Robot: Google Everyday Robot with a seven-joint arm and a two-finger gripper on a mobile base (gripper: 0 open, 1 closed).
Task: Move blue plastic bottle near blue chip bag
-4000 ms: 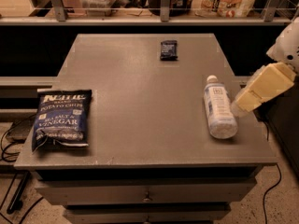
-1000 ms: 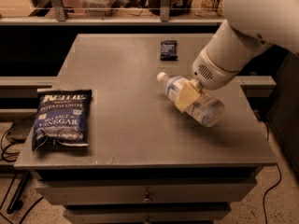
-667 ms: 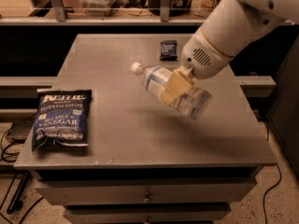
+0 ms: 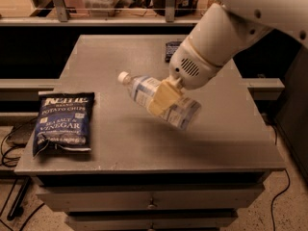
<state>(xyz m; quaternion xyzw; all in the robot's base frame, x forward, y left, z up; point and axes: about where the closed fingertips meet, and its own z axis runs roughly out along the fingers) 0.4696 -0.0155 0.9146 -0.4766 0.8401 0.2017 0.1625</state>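
Observation:
The blue plastic bottle point(image 4: 144, 91), clear and bluish with a white cap and a pale label, hangs tilted above the middle of the grey table, cap pointing left. My gripper point(image 4: 165, 98) is shut on its middle, with a cream-coloured finger across the label, and the white arm reaches in from the upper right. The blue chip bag point(image 4: 63, 122), dark blue with white "Kettle" and "Salt & Vinegar" lettering, lies flat at the table's front left corner. The bottle is to the right of the bag, with a gap between them.
A small dark blue snack packet point(image 4: 172, 49) lies at the table's far edge, partly behind my arm. The grey table point(image 4: 231, 143) has drawers below its front edge. A shelf with railing runs behind. Cables lie on the floor at left.
My gripper took hold of the bottle at the table's right side, lifted it and has carried it leftward toward the chip bag. The bag and small packet have not moved.

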